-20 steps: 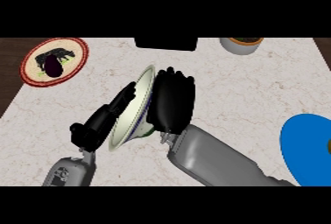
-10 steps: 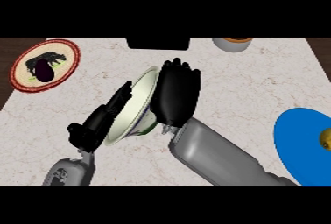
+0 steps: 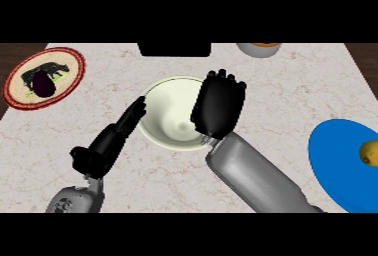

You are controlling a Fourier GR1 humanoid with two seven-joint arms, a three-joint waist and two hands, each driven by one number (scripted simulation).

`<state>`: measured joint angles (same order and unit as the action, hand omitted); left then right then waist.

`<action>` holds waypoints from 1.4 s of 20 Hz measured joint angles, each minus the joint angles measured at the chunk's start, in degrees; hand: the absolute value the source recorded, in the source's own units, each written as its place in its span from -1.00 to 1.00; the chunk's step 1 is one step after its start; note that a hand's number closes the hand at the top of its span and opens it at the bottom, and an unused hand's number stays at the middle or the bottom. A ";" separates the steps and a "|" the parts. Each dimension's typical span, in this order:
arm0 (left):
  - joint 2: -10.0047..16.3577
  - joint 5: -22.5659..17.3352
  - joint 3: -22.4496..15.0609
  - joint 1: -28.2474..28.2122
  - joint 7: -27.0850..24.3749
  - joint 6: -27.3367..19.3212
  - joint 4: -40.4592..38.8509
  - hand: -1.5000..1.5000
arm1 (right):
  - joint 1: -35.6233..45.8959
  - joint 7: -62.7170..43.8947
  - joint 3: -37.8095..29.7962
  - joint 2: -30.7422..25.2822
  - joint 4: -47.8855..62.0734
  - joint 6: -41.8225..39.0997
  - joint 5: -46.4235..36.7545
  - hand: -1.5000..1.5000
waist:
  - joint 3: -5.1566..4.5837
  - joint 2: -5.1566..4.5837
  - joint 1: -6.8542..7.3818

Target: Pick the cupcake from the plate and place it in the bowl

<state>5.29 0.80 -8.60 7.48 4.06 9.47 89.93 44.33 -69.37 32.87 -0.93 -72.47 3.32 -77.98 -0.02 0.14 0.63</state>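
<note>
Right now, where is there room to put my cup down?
Bare counter lies between the bowl and the blue plate, and below the red plate. Crowded middle: left hand and right hand flank the bowl.

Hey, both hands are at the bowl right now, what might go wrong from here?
1. The left hand lies along the left rim of the bowl and the right hand covers its right side, so pulling either away may nudge or tip it.
2. No cupcake shows in the bowl; the yellow thing on the blue plate is cut off at the view's edge, so a reach for it may be misjudged.
</note>
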 measured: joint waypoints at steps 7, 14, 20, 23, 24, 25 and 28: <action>0.34 -0.41 0.55 -0.24 -0.33 0.49 0.22 0.00 | -7.31 3.37 -8.00 0.30 0.40 1.85 12.37 -1.00 | 0.07 -0.32 0.25; 0.09 -0.33 1.09 0.02 0.09 0.42 0.55 0.00 | -10.18 8.37 -9.80 0.51 -0.69 9.55 13.74 -1.00 | 0.05 -0.20 -0.16; 0.04 -0.26 1.29 -0.14 0.18 0.46 0.39 0.00 | -10.97 8.89 -14.24 0.49 -5.67 16.71 8.66 -1.00 | 0.04 0.00 -0.85; -0.13 -0.35 1.51 -0.67 -0.07 0.27 0.36 0.00 | -13.28 8.77 -16.96 0.53 -10.46 19.50 7.15 -1.00 | 0.04 0.14 -1.26; 0.01 -0.34 1.73 -0.72 -0.19 0.27 0.16 0.00 | -14.67 8.89 -17.58 0.56 -12.53 20.35 6.92 -1.00 | 0.04 0.17 -1.45; 0.15 -0.41 1.82 -1.14 -0.01 0.26 0.87 0.00 | -16.84 9.34 -18.30 0.59 -14.85 21.38 7.07 -1.00 | 0.05 0.26 -1.61; 0.33 -0.34 2.13 -1.42 0.22 0.12 1.17 0.00 | -23.45 10.06 -20.26 0.52 -22.04 23.20 6.91 -1.00 | 0.06 0.34 -2.09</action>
<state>5.62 0.46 -6.47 6.06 4.28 9.58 91.10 20.89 -59.31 12.60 -0.41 -94.51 26.52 -71.06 0.03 0.48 -1.46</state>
